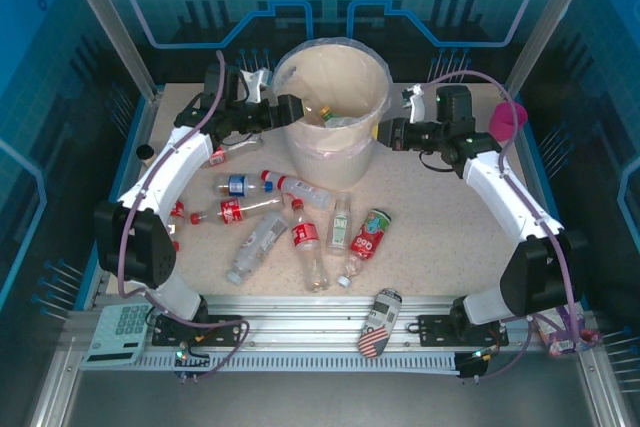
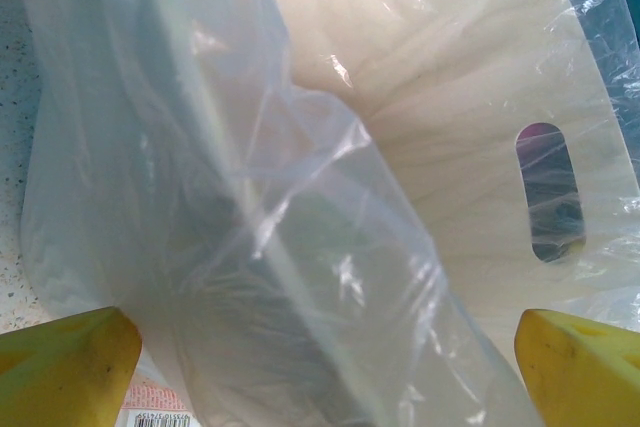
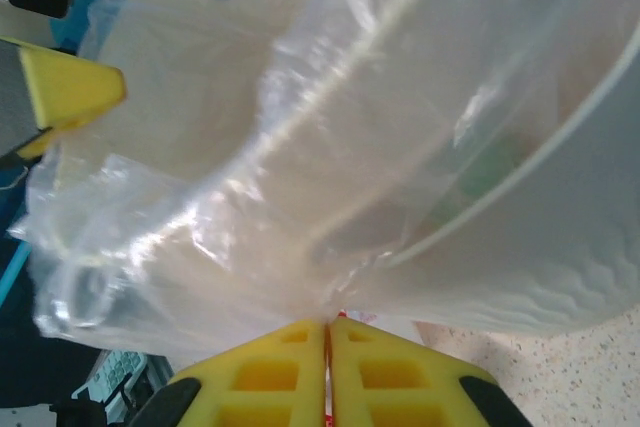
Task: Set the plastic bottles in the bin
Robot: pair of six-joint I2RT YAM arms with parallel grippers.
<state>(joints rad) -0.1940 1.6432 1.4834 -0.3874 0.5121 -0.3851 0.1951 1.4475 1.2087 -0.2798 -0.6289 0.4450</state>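
- Top view: we see the left claw (image 1: 291, 110) at the left rim of the large round cream-white plastic bin (image 1: 335, 152), jaws wide. The right claw (image 1: 386, 133) is against the bin's right wall.
- Small clear plastic bottles (image 1: 262, 237) w/ red, blue or green labels lie scattered on the speckled table (image 1: 450, 247), on the arm-base side of both claws. A couple more sit inside the bin, btwn the claws.
- A pink goblet cup (image 1: 507, 119) stands right of the right claw.
- Left wrist: the left claw (image 2: 320, 377) has its yellow fingertips (image 2: 60, 372) spread wide w/ nothing gripped. The crinkled clear plastic bag (image 2: 250, 207) hangs straight ahead, and the bin wall w/ its oval handle slot (image 2: 545, 192) is ahead-right.
- Right wrist: the right claw (image 3: 328, 332) has its yellow fingers (image 3: 260, 377) pressed tight together. Bag (image 3: 250, 197) folds gather to a point at the tips, so we read it as pinching the bag. The bin wall (image 3: 560, 247) curves off right, w/ a greenish shape showing through it.
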